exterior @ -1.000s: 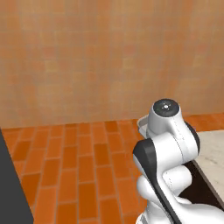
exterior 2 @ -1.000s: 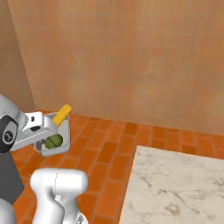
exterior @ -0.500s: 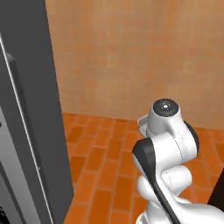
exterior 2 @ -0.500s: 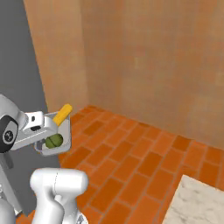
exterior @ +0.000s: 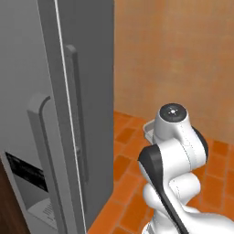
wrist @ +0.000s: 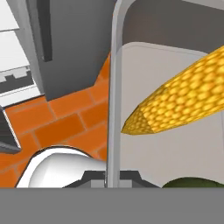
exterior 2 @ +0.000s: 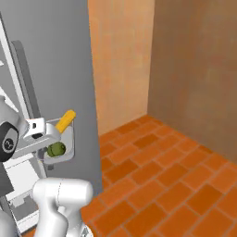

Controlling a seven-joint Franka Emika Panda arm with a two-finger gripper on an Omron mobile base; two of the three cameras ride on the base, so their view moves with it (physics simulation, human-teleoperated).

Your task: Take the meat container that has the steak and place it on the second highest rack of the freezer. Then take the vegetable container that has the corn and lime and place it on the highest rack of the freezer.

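Two dark fingertips of the gripper sit pinched together on the thin grey rim of the vegetable container at the bottom centre of the hand view, so the tray hangs from one edge rather than being cupped underneath. That edge grip seems chosen to leave the tray's base free to slide flat onto a shelf. The container is a shallow, smooth, pale grey tray with rounded corners. Inside it the corn lies slantwise from upper right toward the centre, a tapering yellow-orange cob with a pebbled surface, overhanging the tray at one end in the right base view. The lime is a small, dark green round shape at the lower right of the hand view, just below the cob. In the right base view the tray is held at middle left, near the freezer, a tall, flat, silver-grey body with long vertical bar handles; white shelves show at the far left.
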